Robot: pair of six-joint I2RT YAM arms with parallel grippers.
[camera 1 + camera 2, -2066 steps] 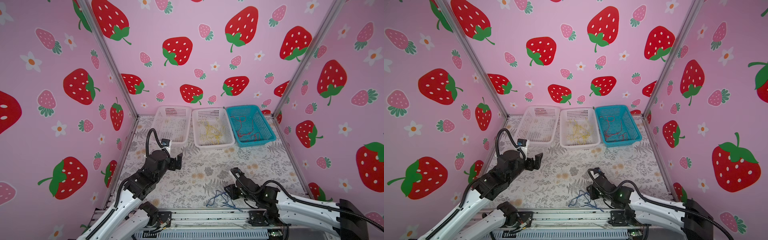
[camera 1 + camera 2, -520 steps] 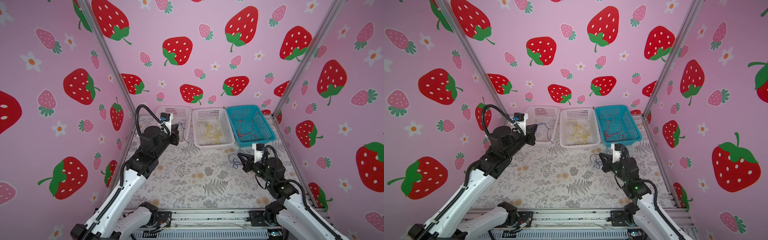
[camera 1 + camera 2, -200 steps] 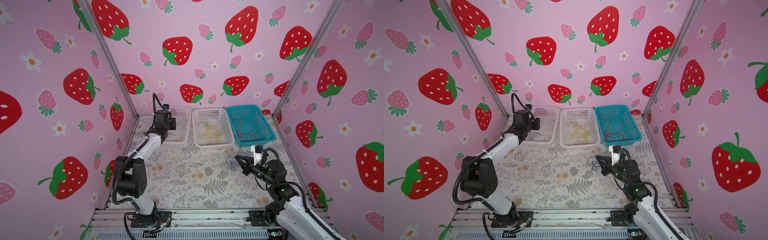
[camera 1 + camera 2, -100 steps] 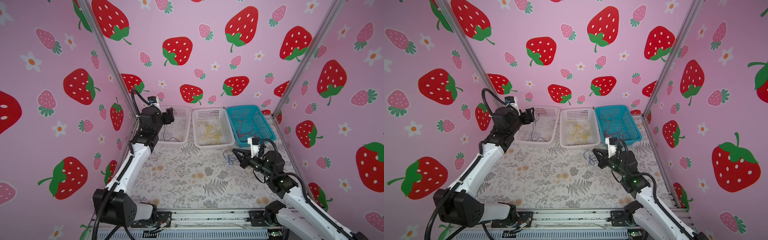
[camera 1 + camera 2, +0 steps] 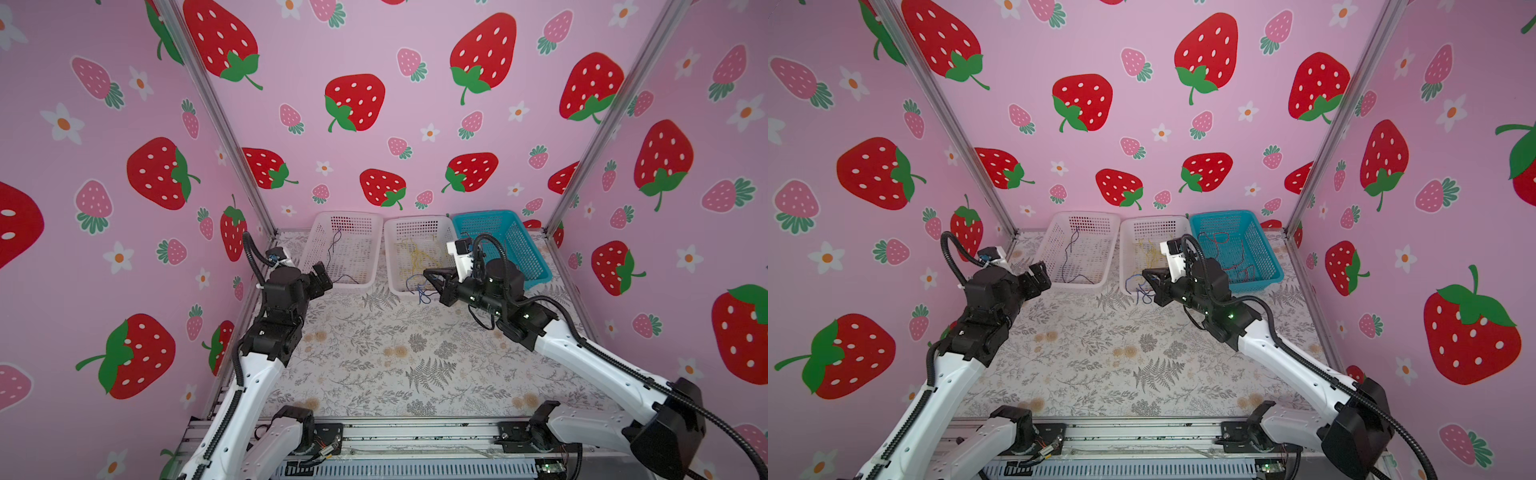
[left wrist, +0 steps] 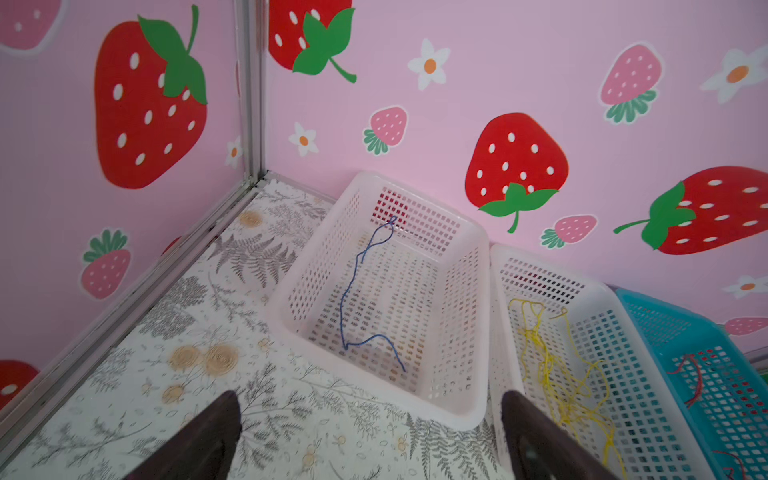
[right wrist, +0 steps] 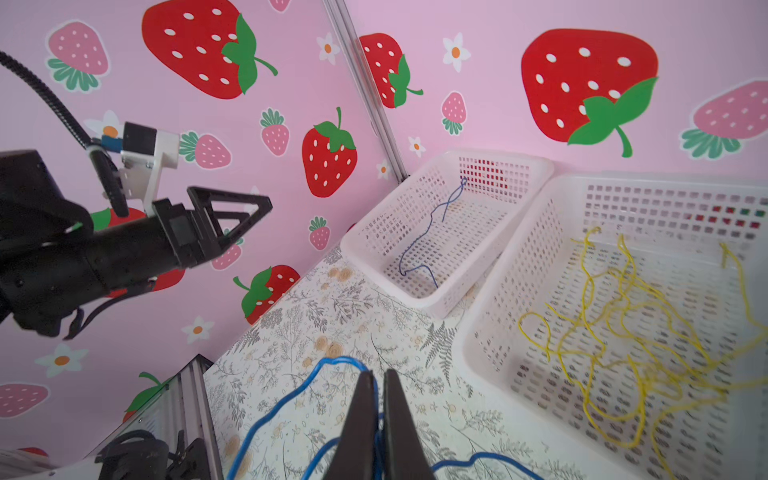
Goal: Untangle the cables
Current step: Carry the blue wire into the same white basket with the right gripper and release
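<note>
My left gripper (image 5: 323, 277) hangs just in front of the left white basket (image 6: 307, 253). Its fingers (image 6: 208, 436) are spread wide with nothing between them, and a single dark blue cable (image 6: 353, 286) lies inside that basket. My right gripper (image 7: 379, 376) has its fingers (image 7: 361, 415) pinched on a clump of blue cables (image 7: 291, 399), dangling over the surface (image 5: 374, 353) at the front edge of the middle white basket (image 7: 511, 291), which holds yellow cables (image 7: 615, 332). Red cables (image 5: 1213, 241) sit in the teal basket (image 5: 1268, 249).
</note>
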